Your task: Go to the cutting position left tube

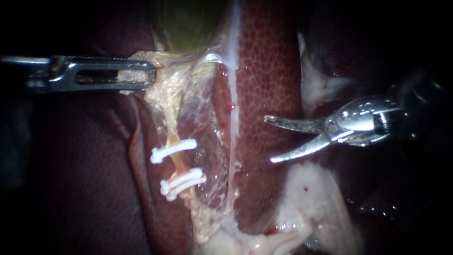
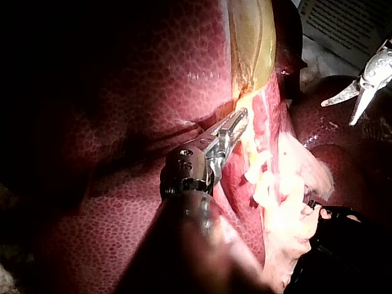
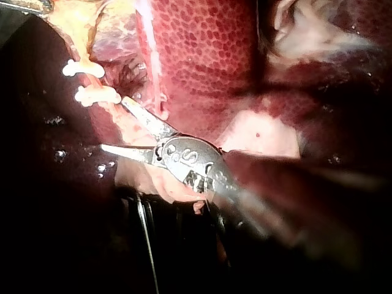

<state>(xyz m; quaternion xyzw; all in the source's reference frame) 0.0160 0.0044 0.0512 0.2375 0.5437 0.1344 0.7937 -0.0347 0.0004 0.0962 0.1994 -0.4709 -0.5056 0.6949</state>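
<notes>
Right instrument (image 1: 269,139): jaws are two thin blades, wide open, nothing between them. They hover over the liver (image 1: 269,61), tips pointing at the clipped tube.

Left instrument (image 1: 148,75): slotted jaws lie together, clamped on the pale tissue (image 1: 163,82) just under the gallbladder (image 1: 188,23) and pulling it sideways, so the tube is stretched.

Left tube (image 1: 178,163): thin yellowish strand with the upper clip (image 1: 173,150) and lower clip (image 1: 183,183) across it. The bare stretch between the clips is the likely cut site. The blades are well apart from it, and the white strand (image 1: 232,118) lies between them and the tube.

Risks, my read:
- open blades crossing low could score the liver or snag the white strand
- the gap between the clips is short, so a skewed approach could land a blade on a clip or outside the pair
- if the left grip slips, the tube goes slack and the target shifts

Hard to make out:
- lower clip may be two stacked, can't tell
- thin membrane veils the tube's far side
- in the right wrist view one blade tip looks just beside the lower clip, but depth there is unreliable
- both shafts fade into the dark
</notes>
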